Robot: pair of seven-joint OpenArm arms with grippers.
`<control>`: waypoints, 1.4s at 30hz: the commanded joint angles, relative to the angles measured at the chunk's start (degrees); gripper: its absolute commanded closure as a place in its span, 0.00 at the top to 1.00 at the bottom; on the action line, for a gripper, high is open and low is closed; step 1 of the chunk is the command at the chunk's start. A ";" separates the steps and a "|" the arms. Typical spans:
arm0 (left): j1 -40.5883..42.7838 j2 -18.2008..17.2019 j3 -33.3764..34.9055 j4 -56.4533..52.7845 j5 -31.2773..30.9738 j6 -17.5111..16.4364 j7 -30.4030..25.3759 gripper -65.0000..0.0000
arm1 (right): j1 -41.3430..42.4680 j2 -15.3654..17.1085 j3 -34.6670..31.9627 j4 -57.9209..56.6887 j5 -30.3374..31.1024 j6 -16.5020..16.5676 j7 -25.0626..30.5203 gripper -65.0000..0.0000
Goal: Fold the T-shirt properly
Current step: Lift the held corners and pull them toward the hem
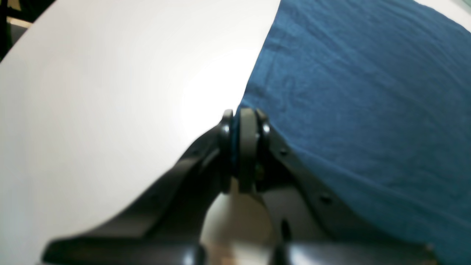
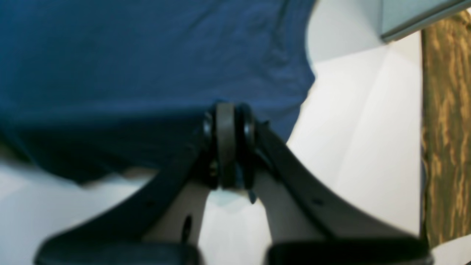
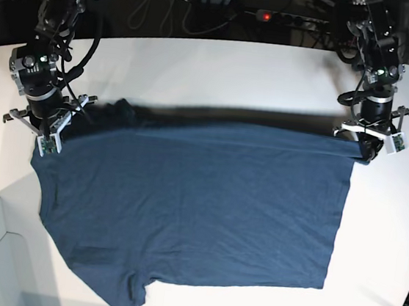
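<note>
navy-blue T-shirt (image 3: 199, 204), white table (image 3: 221, 74)

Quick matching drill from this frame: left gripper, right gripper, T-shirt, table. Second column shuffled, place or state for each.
Column 1:
1. left gripper
2. right gripper
3. T-shirt
4. table

Column 2:
A. white, underneath everything
B. spread out, far edge lifted off the surface
C. shut on cloth, right side of the base view
D. shut on cloth, left side of the base view

Pairs: 1-C, 2-D, 3-B, 4-A
</note>
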 commanded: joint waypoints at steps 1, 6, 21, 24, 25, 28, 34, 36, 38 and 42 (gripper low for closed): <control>-1.25 -0.55 -0.14 -0.14 -0.01 0.19 -1.46 0.00 | 2.06 0.38 -0.05 -0.28 0.44 0.39 1.12 0.00; -5.03 -0.55 0.21 -2.86 -0.01 0.19 -1.46 0.00 | 8.21 0.99 -0.05 -6.35 0.44 0.39 1.38 0.00; -15.14 -3.27 0.21 -9.54 -0.01 0.19 -1.46 0.00 | 24.39 2.40 -2.87 -25.34 0.35 0.39 4.10 0.00; -16.28 -3.54 0.30 -10.69 -0.01 0.19 -1.46 0.00 | 26.58 2.49 -2.87 -28.68 0.35 0.39 4.28 0.00; -16.46 -3.54 0.30 -10.77 -0.01 0.19 -1.46 0.00 | 27.02 2.84 -2.87 -29.47 0.35 0.39 4.90 0.00; -17.43 -3.54 0.30 -10.77 -0.01 0.10 -1.46 0.00 | 28.08 3.19 -2.87 -31.85 0.35 0.39 7.62 0.00; -18.39 -3.54 0.30 -13.41 -0.01 0.10 -1.46 0.00 | 30.01 3.28 -2.96 -35.36 0.35 0.39 9.99 0.00; -18.48 -3.54 0.30 -14.29 -0.01 0.10 -1.46 0.00 | 30.28 3.28 -2.96 -35.98 0.35 0.39 10.43 0.00; -18.48 -3.54 0.30 -14.47 -0.01 0.10 -1.46 0.00 | 30.54 3.28 -2.96 -36.07 0.35 0.39 10.61 0.00; -18.48 -3.54 0.30 -14.47 -0.01 0.10 -1.46 0.00 | 30.63 3.28 -2.87 -35.98 0.35 0.39 14.13 0.00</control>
